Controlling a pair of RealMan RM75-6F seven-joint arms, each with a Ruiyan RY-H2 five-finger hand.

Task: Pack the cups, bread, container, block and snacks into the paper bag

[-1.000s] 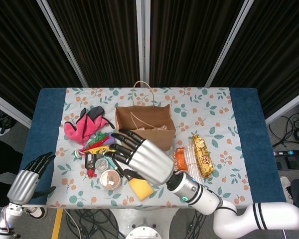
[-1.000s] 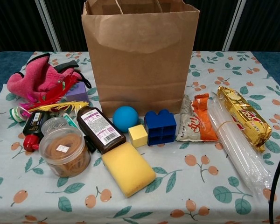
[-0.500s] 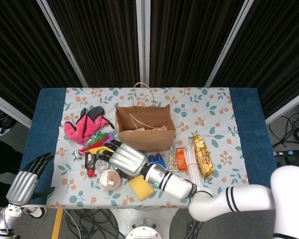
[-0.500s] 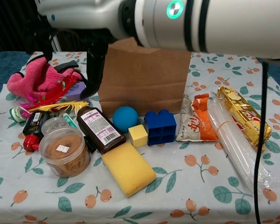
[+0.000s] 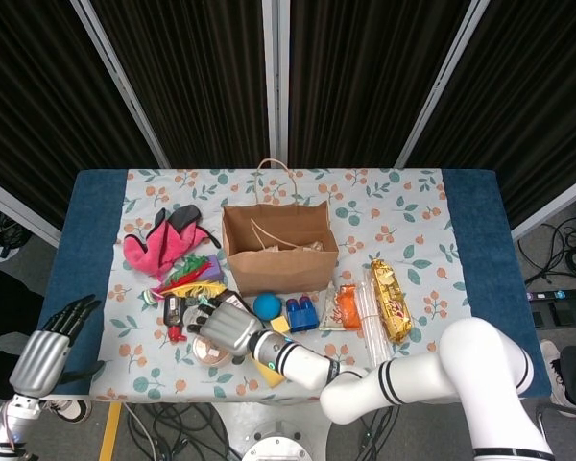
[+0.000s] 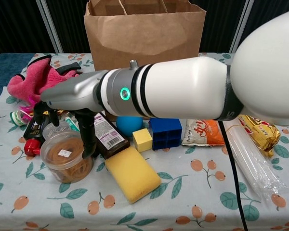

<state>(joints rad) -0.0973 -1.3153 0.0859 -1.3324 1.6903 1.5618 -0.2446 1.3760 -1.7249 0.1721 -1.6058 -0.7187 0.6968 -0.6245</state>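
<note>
My right hand (image 6: 71,105) hovers low over the clear round container (image 6: 66,157) of rubber bands at the front left. Its fingers (image 6: 87,137) are spread and point down around the rim, gripping nothing. In the head view this hand (image 5: 226,327) covers only the back part of the container (image 5: 209,353). The open paper bag (image 6: 144,33) stands upright behind. A blue block (image 6: 165,131), an orange snack packet (image 6: 204,129), a sleeve of clear cups (image 6: 243,149) and a gold bread packet (image 6: 255,122) lie to the right. My left hand (image 5: 48,351) hangs open off the table's left edge.
A brown bottle (image 6: 108,138), yellow sponge (image 6: 131,174), small yellow cube (image 6: 142,139) and blue ball (image 6: 129,126) crowd beside the container. A pink cloth (image 6: 36,79), feathers and small bottles lie at the left. My right forearm (image 6: 183,89) spans the middle of the chest view.
My right hand has dropped from in front of the bag down and towards the front left, ending just over the container. The left hand has hardly moved.
</note>
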